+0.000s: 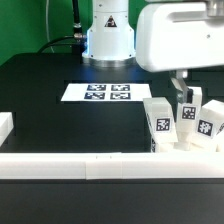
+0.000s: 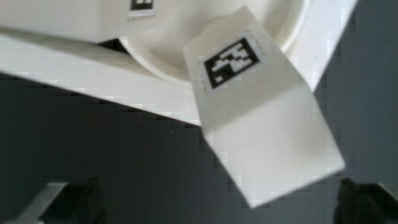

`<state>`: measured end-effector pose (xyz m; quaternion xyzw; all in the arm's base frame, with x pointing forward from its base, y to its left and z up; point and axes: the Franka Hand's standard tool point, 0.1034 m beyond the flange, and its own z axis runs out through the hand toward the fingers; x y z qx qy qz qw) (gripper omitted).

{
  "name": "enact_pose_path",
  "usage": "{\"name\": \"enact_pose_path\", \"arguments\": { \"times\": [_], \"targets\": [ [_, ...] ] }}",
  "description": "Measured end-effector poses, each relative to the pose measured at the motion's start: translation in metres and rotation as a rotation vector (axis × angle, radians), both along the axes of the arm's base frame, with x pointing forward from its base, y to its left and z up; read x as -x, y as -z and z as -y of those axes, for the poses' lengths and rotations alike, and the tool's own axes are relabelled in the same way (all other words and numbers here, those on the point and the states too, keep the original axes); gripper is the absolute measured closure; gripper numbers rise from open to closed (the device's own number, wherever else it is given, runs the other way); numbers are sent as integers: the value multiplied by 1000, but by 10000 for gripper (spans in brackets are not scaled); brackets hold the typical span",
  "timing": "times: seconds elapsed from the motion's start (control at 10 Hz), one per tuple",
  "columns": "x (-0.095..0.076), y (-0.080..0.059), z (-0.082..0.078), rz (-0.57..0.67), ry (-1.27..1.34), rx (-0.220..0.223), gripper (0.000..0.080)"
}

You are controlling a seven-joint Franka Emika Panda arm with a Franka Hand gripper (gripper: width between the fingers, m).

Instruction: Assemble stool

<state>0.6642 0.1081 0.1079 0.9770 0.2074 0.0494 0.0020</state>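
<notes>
I see my tool (image 1: 184, 92) hanging over the near corner of the desk (image 1: 60, 120) on the exterior view's right; its dark fingertips (image 2: 68, 203) stand spread apart with the end of a white leg between them, not gripped, so it is released. Below it the white leg (image 2: 263, 120) with a square tag leans against the round seat (image 2: 178, 45). In the exterior view three tagged legs (image 1: 160, 124) stand there on the seat, against the white bar (image 1: 70, 164). The marker board (image 1: 108, 93) lies mid-desk.
</notes>
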Motion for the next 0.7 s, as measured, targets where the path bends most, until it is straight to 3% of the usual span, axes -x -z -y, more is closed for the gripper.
{"name": "enact_pose_path", "arguments": {
  "times": [0.2,0.6,0.7],
  "targets": [
    [4,1,-12,-6,-152,13,150],
    [2,0,-1,-6,-377,73,150],
    [5,6,-1,-18,-333,70,150]
  ]
}}
